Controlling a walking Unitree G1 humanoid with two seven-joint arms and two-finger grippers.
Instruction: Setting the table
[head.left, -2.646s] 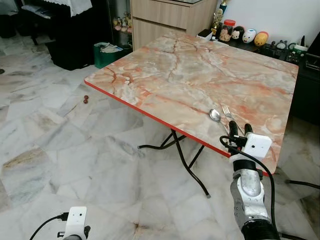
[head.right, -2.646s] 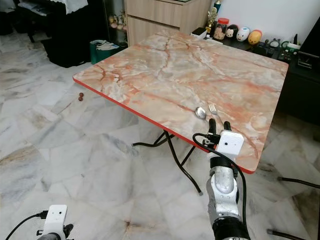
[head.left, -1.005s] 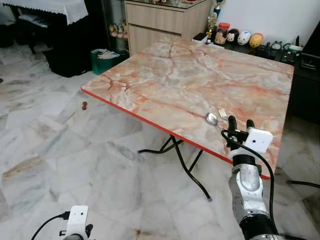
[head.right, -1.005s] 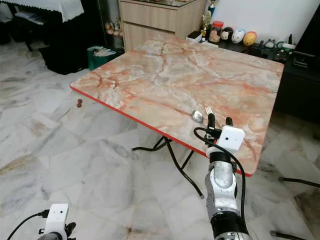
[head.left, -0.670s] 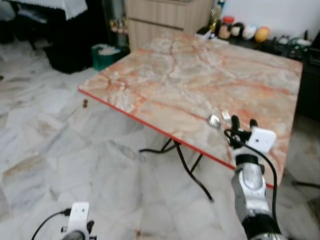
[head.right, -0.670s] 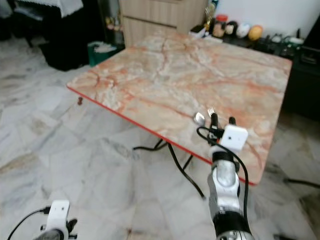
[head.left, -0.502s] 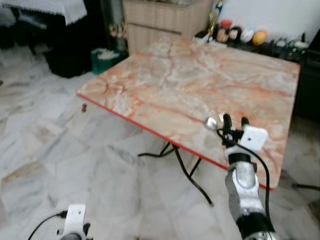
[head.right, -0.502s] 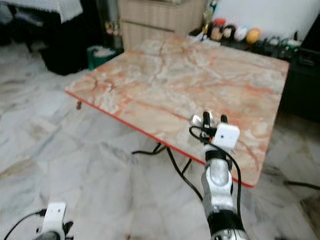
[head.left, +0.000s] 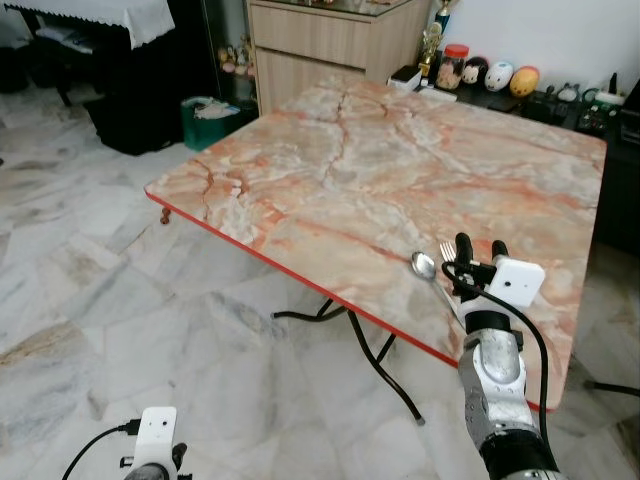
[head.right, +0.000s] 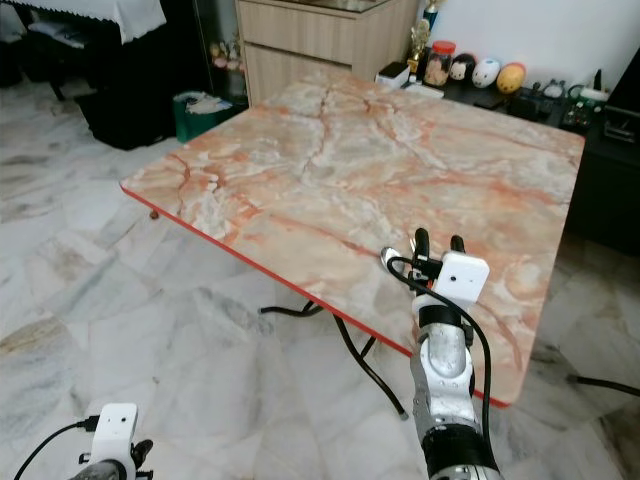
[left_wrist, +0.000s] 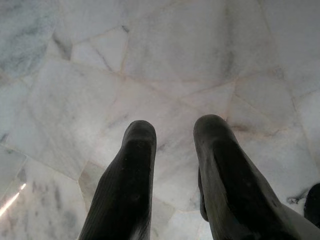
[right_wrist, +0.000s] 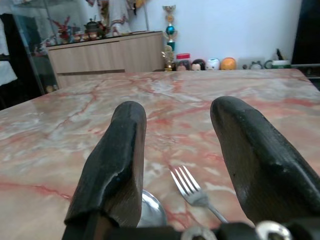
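At inspection, the spoon (head.left: 425, 264) and the fork (right_wrist: 192, 189) lay side by side on the marble-patterned table (head.left: 380, 170), at its near right edge, spoon to the left, fork just beside it on the right; their handles ran towards the robot. This pairing, set close to the edge, was judged consistent with one place setting laid where a diner would sit. The right gripper (head.left: 477, 250) hovered just behind the two pieces, fingers spread apart and holding nothing, apparently clear of the cutlery, though contact with the handles could not be ruled out. The left gripper (left_wrist: 172, 145) hung low over the marble floor (head.left: 120, 300), fingers parted, empty, presumably idle because nothing required it. The rest of the tabletop bore no crockery.
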